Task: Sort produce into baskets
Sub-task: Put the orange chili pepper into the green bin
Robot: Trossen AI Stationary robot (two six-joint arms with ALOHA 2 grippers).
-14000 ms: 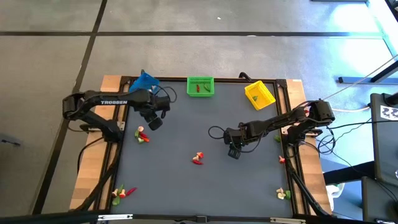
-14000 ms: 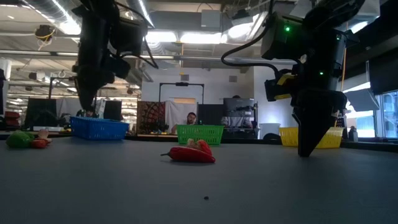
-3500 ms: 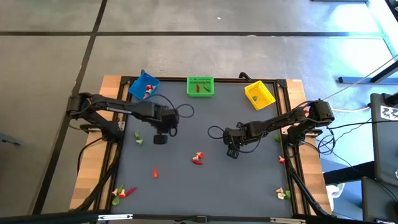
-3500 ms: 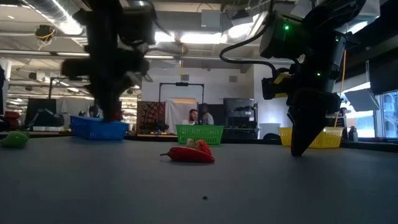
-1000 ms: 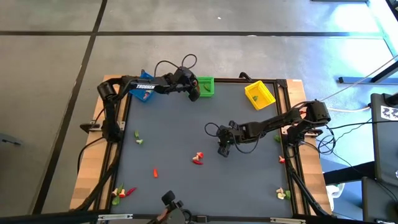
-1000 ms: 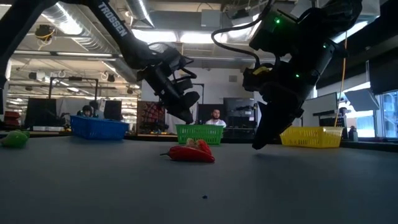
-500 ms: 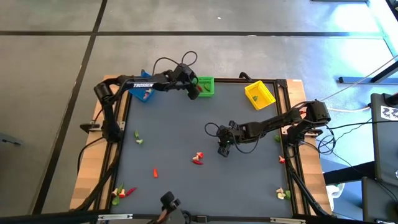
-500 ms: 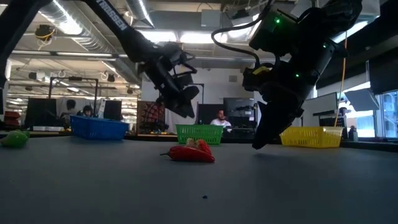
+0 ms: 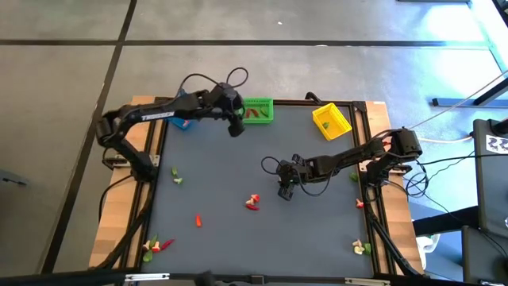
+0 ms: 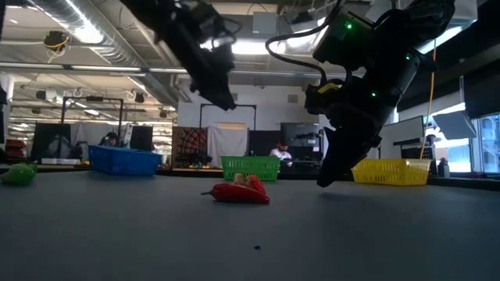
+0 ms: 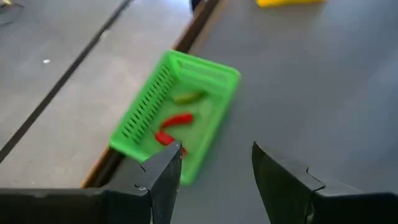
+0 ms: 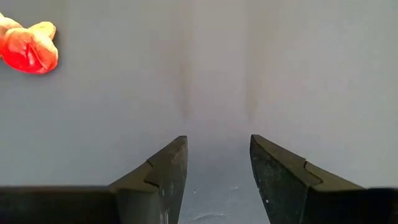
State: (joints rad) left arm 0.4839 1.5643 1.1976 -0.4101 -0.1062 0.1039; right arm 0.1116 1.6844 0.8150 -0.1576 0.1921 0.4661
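evidently a drop is done: left gripper [image 11: 214,163] hangs empty, jaws apart, green basket [image 11: 176,115] just ahead holding pieces. right gripper [image 12: 214,163], parted and empty, stays still, red piece [image 12: 28,48] nearby.

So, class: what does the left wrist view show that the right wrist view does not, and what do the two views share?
Only the left wrist view shows the green basket holding red and green produce, and an edge of the yellow basket. Only the right wrist view shows a red and whitish piece lying loose. Both show the dark table and an open, empty gripper: left gripper, right gripper.
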